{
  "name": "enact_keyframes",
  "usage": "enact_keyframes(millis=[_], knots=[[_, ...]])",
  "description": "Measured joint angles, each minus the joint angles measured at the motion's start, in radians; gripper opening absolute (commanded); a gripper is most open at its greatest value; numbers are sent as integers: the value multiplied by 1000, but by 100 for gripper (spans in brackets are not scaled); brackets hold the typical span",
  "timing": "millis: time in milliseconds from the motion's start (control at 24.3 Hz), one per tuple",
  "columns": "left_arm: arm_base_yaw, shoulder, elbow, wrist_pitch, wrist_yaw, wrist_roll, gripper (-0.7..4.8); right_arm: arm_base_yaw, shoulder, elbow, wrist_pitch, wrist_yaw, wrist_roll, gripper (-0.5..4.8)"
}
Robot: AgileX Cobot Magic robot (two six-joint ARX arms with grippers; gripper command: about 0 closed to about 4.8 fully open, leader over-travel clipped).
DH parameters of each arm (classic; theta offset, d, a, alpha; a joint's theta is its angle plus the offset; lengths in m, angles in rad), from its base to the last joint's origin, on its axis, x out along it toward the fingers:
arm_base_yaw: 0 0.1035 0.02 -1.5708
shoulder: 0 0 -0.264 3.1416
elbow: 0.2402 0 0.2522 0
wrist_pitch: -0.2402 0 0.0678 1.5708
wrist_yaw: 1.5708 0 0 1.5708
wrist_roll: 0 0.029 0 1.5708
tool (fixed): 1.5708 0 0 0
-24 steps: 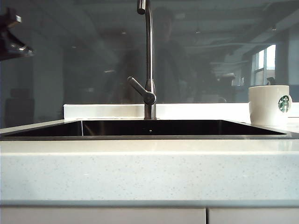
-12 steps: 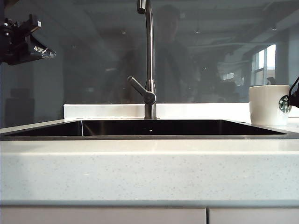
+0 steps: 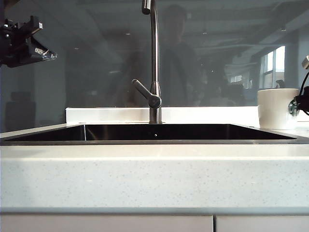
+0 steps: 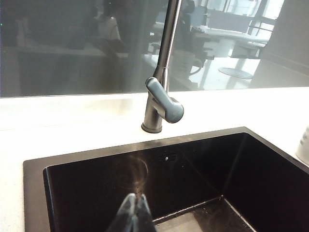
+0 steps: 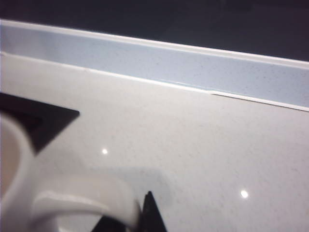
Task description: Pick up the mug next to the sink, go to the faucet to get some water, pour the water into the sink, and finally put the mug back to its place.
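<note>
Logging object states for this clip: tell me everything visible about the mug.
The mug is white, glossy ceramic, standing upright on the pale counter just right of the sink. A green round logo on its side is partly hidden by the right pincer at its right flank. In the right wrist view its curved handle lies right beside a dark pincer finger; contact cannot be confirmed. Its contents are not visible.

Low at counter-edge height, the exterior camera faces the faucet (image 3: 154,63) head-on across the sink (image 3: 154,140), the left wrist camera looks down on that same faucet and basin from nearer, and the right wrist camera crowds the mug's (image 5: 72,203) handle beside the sink.
</note>
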Motion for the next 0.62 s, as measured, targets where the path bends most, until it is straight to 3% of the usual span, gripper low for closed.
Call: enact_keyframes(millis=[288,452,617], knots=[[0,3,0,2,-37,7,-2,0,7,6,-21,5,47,-6],[-3,88,15,61,-38,7,-2,9,-51,5,-40,-53,125,-6],[-39,345,225,100,-12,8,0,133,-203,8,-38,-68,164,-6]])
